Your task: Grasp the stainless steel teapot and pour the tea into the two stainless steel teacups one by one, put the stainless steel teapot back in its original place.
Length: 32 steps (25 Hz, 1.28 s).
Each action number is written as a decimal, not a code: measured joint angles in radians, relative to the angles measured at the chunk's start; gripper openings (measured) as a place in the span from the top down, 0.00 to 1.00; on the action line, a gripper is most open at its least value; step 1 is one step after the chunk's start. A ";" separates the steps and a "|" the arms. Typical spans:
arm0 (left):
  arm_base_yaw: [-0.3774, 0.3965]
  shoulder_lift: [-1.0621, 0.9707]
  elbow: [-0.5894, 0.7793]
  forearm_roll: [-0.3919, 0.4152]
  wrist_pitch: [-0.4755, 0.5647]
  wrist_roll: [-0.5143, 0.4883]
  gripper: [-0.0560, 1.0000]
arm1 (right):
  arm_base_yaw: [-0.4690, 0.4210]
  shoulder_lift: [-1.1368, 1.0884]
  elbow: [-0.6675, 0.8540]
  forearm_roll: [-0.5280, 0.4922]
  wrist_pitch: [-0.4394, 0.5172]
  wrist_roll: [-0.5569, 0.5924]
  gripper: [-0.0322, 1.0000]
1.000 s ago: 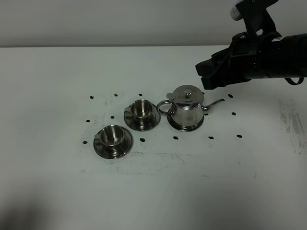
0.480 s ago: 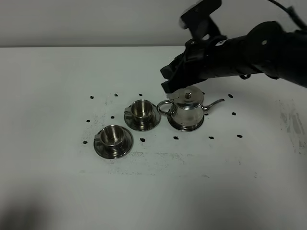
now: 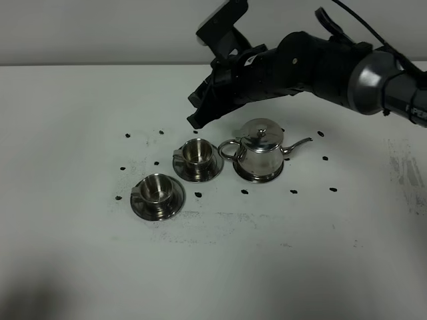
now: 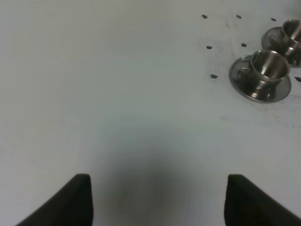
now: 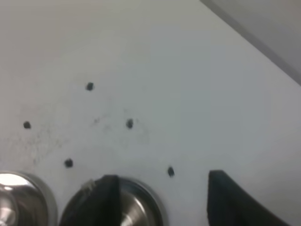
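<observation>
The stainless steel teapot [image 3: 259,152] stands upright on the table, the original place [image 3: 257,178], with the spout pointing right. To its left are the two stainless steel teacups, the far one [image 3: 198,153] and the near one [image 3: 157,191], each on a saucer. My right gripper [image 3: 195,112] hovers open and empty above and behind the far cup, left of the teapot. In the right wrist view the right gripper [image 5: 164,200] shows the far cup [image 5: 136,209] beside one finger and the near cup [image 5: 11,200] at the frame's edge. My left gripper [image 4: 160,202] is open and empty, far from the cups [image 4: 263,75].
Small black marks [image 3: 127,135] dot the white table [image 3: 280,253] around the tea set. The right arm [image 3: 320,63] stretches over the table behind the teapot. The table's back edge [image 3: 100,65] runs along the wall.
The right arm has swung left, from behind the teapot's spout side, past the lid, to above and behind the far cup. The teapot and cups have not moved.
</observation>
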 joint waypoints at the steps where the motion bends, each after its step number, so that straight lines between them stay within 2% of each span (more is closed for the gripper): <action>1: 0.000 0.000 0.000 0.000 0.000 0.000 0.41 | 0.002 0.013 -0.011 -0.012 0.007 0.009 0.57; 8: 0.000 0.000 0.000 0.000 0.000 0.000 0.41 | 0.003 0.053 -0.018 -0.112 0.053 0.084 0.57; 18: 0.000 0.000 0.000 0.000 0.000 0.000 0.41 | 0.001 0.092 -0.024 -0.132 0.147 0.114 0.57; 26: 0.000 0.000 0.000 0.000 0.000 0.000 0.41 | 0.001 0.111 -0.025 -0.191 0.162 0.150 0.57; 32: 0.000 0.000 0.000 0.000 0.000 0.000 0.41 | 0.001 0.111 -0.026 -0.189 0.244 0.174 0.57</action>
